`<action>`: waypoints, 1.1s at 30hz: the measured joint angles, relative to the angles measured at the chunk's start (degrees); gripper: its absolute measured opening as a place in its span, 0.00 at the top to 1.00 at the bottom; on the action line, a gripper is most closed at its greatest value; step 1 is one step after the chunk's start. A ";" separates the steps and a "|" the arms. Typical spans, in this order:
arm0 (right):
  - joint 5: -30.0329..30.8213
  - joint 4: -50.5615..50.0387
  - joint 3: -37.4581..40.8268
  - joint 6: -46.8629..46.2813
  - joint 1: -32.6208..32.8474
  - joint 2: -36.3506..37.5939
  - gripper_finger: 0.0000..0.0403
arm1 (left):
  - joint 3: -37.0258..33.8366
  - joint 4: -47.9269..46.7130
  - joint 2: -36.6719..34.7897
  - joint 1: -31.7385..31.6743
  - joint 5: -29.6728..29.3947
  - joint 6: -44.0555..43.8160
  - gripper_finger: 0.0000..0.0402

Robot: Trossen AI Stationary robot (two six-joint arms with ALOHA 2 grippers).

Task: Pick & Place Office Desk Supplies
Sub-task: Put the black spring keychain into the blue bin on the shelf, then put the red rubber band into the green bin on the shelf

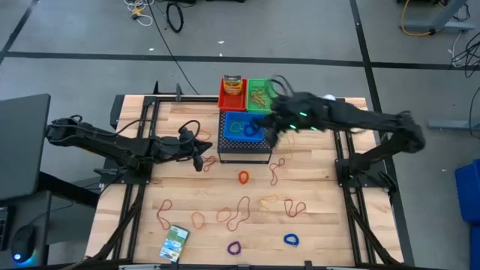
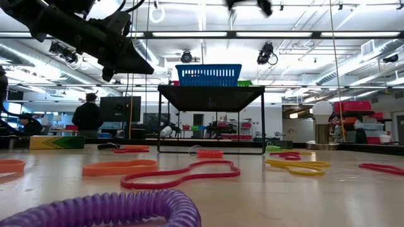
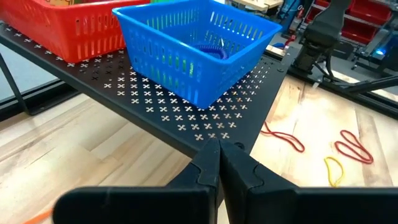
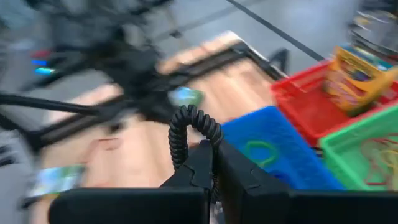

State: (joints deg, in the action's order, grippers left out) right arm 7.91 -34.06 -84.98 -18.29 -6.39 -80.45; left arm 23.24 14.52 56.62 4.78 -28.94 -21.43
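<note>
We see sorting partly done: blue basket (image 1: 241, 127) has loops, green basket (image 1: 260, 92) bands. Right gripper (image 4: 214, 163) pinched on black coil (image 4: 186, 127) above blue basket. Left gripper (image 3: 219, 163) shut, empty, beside rack (image 3: 186, 112). Bands (image 1: 238, 212), loops (image 1: 291, 240), box (image 1: 174, 243) left on table (image 1: 315, 225).

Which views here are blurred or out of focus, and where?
Right wrist view: motion-smeared throughout, though the black coiled loop pinched in the right gripper stays legible. Low view: the nearest purple coiled loop is soft, and ceiling lights glare. High view: motion-blurred at the right gripper and forearm, sharp elsewhere. Left wrist view: sharp.
</note>
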 joint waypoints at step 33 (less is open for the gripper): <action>-4.80 -0.97 -2.57 15.10 -6.93 -17.40 0.66 | 0.00 0.51 0.00 0.00 2.85 -1.32 0.98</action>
State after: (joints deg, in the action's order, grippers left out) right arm 3.11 -35.03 -87.55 -3.19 -13.32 -97.85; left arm 23.24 15.03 56.62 4.78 -26.10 -22.75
